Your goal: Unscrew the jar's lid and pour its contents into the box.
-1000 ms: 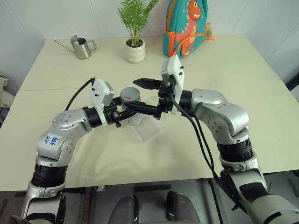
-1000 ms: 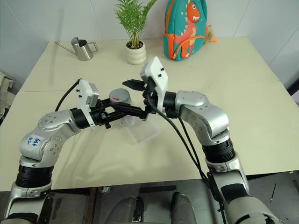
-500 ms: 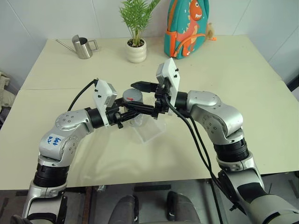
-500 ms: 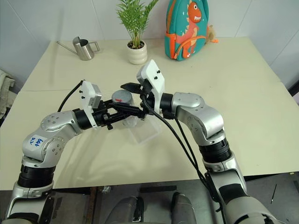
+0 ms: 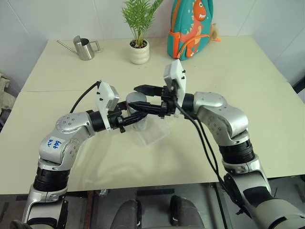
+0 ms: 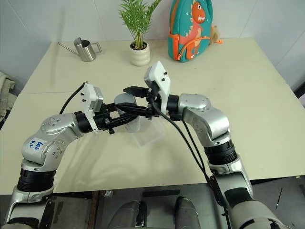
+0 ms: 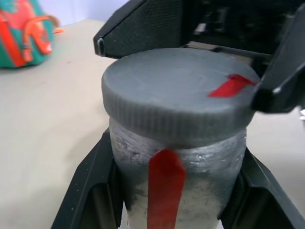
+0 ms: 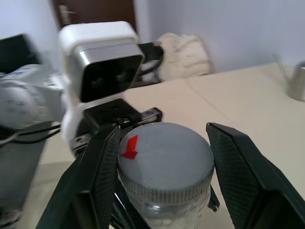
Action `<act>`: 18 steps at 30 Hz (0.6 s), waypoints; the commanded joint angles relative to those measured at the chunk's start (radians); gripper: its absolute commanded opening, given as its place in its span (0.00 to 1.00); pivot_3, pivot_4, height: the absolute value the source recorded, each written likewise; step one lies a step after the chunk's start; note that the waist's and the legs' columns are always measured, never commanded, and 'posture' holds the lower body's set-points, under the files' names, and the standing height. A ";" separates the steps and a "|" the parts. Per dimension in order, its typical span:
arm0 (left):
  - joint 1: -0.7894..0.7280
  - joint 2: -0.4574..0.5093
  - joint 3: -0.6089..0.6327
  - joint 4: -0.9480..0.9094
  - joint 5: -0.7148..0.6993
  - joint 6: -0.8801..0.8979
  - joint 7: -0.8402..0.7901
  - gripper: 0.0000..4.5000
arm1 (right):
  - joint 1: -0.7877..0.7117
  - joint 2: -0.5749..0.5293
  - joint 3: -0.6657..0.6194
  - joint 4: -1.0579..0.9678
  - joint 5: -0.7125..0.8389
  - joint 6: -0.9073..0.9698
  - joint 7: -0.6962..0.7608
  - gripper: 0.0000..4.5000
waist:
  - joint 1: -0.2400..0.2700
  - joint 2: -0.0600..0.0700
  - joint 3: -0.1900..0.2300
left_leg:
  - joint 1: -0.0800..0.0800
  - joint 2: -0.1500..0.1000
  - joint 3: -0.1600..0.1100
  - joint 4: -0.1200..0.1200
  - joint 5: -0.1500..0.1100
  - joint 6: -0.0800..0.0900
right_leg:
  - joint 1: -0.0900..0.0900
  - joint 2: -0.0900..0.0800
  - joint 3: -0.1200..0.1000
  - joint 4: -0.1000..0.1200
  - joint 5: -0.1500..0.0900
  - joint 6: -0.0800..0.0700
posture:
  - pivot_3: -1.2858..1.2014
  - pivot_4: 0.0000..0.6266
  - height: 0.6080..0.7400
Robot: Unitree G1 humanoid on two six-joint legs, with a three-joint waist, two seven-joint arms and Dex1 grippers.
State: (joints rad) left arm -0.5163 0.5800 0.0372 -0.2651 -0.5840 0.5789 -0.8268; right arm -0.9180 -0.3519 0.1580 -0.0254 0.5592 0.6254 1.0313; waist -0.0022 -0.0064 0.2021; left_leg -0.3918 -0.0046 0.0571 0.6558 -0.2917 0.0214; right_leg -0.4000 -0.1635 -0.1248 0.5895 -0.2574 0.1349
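Note:
The jar (image 7: 190, 191), silver-grey with a red stripe, is held upright above the table, and my left gripper (image 5: 129, 117) is shut on its body from the left. Its grey lid (image 7: 171, 90) with a red mark sits on top. My right gripper (image 5: 144, 98) reaches in from the right, level, and its two black fingers (image 8: 97, 186) press the lid's rim on opposite sides. The clear plastic box (image 5: 156, 134) lies on the table just under the jar. The contents are hidden inside the jar.
At the back of the cream table (image 5: 238, 71) stand a steel watering can (image 5: 85, 47), a potted plant (image 5: 138, 50) and a teal dinosaur backpack (image 5: 190, 28). Black cables hang from both wrists.
The right gripper's fingers, wide apart a second ago, have closed onto the lid. The left gripper keeps its hold on the jar.

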 commanded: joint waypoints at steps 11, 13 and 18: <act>-0.114 0.053 -0.010 0.019 -0.056 -0.084 -0.268 0.44 | -0.231 -0.032 -0.035 0.237 0.021 -0.100 0.344 0.56 | -0.004 0.000 0.000 | 0.000 0.001 0.008 0.000 -0.001 0.000 | -0.002 0.002 0.002 0.000 0.000 0.000 | 0.52 0.24 1.00; -0.113 0.050 0.003 0.021 -0.053 -0.088 -0.245 0.44 | -0.221 -0.027 -0.045 0.228 0.031 -0.077 0.323 0.56 | -0.003 0.000 0.000 | 0.000 0.001 0.008 0.000 -0.001 0.000 | -0.002 0.001 0.003 0.000 0.000 0.000 | 0.52 0.24 1.00; -0.094 0.061 0.019 0.023 -0.045 -0.094 -0.234 0.44 | -0.198 -0.033 -0.080 0.199 0.064 -0.014 0.284 0.92 | 0.000 0.000 0.000 | -0.001 0.001 0.008 0.001 -0.001 -0.001 | -0.002 0.001 0.003 0.000 0.000 0.000 | 0.52 0.24 1.00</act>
State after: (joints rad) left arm -0.6130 0.6300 0.0357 -0.2100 -0.6266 0.5078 -1.0537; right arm -1.1137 -0.3737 0.1153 0.2001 0.5954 0.5968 1.3286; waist -0.0023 -0.0066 0.2020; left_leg -0.3926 -0.0032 0.0649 0.6567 -0.2930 0.0207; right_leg -0.4022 -0.1623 -0.1219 0.5896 -0.2574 0.1349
